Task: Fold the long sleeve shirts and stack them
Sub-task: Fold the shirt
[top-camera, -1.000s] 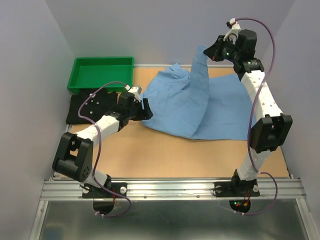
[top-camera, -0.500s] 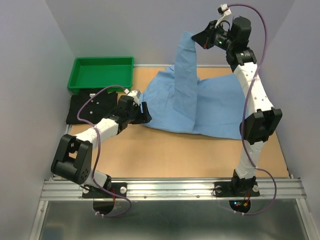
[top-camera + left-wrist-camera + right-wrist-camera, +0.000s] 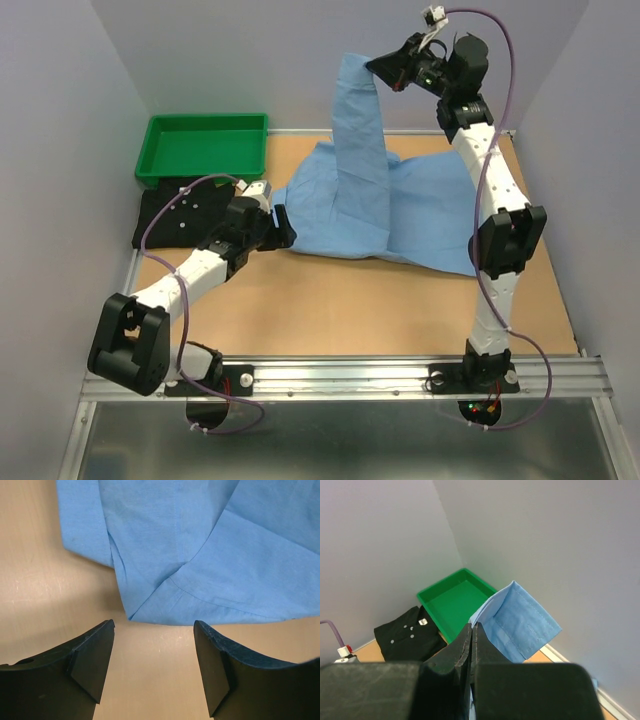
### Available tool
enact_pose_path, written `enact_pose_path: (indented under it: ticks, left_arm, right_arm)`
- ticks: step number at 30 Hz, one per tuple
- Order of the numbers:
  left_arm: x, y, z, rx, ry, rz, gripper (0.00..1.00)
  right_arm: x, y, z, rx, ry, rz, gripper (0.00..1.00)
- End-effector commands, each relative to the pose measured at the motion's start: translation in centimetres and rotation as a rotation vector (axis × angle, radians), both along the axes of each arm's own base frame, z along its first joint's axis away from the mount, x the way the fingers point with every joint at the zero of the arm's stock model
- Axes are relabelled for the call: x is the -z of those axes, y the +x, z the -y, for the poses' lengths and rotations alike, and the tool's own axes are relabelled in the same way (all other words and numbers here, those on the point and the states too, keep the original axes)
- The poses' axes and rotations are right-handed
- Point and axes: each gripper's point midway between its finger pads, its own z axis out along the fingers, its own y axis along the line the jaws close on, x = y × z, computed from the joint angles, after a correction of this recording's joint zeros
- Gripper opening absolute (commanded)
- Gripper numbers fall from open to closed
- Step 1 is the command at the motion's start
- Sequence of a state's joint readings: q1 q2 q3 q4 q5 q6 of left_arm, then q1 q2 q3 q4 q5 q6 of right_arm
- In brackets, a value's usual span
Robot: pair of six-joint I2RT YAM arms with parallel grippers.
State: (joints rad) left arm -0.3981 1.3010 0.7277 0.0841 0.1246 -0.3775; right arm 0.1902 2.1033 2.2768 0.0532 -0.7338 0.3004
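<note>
Pale grey walls box in a tan table, per the top cam; light blue shirt lies spread over the far-right part of it, w/ one sleeve held up high by the right gripper, jaws clamped on the sleeve's end; black shirt lies as a dark rectangle at the left edge, just in front of the green tray and partly under the left arm; left gripper sits low at the blue shirt's near-left edge, touching or not, can't tell. Left wrist cam: jaws stand wide apart w/ nothing between them, just short of a hem corner lying on bare wood. Right wrist cam: fingers pressed together on the cuff, which sticks out past the tips; tray and black shirt well below. Judgement: the step looks like folding the sleeve across the body; to do it well, carry the cuff over the torso & lower it so the sleeve lands flat, no twist; left jaws prob. should pin that corner so the body doesn't drag; let go only once the cloth rests.
</note>
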Motion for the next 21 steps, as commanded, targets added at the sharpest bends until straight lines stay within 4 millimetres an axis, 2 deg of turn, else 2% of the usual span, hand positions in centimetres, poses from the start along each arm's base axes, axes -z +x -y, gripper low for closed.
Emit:
enact_pose_path:
  ticks: [1, 5, 8, 10, 11, 12, 14, 17, 21]
  left_arm:
    - [-1.0, -0.1, -0.5, -0.036, -0.014, 0.044, 0.76]
    - [-0.7, -0.6, -0.6, -0.038, -0.021, 0.032, 0.76]
    - [-0.5, -0.8, -0.7, -0.043, -0.026, 0.026, 0.76]
    - [-0.3, -1.0, -0.7, -0.044, -0.026, 0.02, 0.76]
    - [-0.4, -1.0, -0.7, -0.045, -0.029, 0.019, 0.76]
    - [-0.2, -1.1, -0.7, -0.046, -0.029, 0.015, 0.76]
    - [-0.3, -1.2, -0.8, -0.052, -0.031, 0.017, 0.76]
    - [-0.4, -1.4, -1.1, -0.062, -0.032, 0.023, 0.76]
    - [-0.3, -1.4, -1.0, -0.06, -0.032, 0.019, 0.76]
  right_arm:
    - [-5.2, -1.7, -1.6, -0.056, 0.056, 0.208, 0.01]
    - [-2.8, -0.1, -1.9, -0.046, 0.09, 0.183, 0.03]
    - [-0.2, 1.7, -1.6, 0.015, 0.094, 0.144, 0.05]
    - [0.9, 3.3, -0.7, 0.097, 0.095, 0.118, 0.05]
    - [2.6, 4.2, -0.2, 0.148, 0.08, 0.092, 0.05]
    - [2.8, 5.2, 1.0, 0.238, 0.09, 0.089, 0.04]
    - [4.5, 6.3, 2.5, 0.321, 0.067, 0.071, 0.01]
    - [3.9, 6.8, 4.5, 0.367, 0.108, 0.065, 0.01]
    - [1.6, 7.5, 6.7, 0.447, 0.151, 0.107, 0.01]
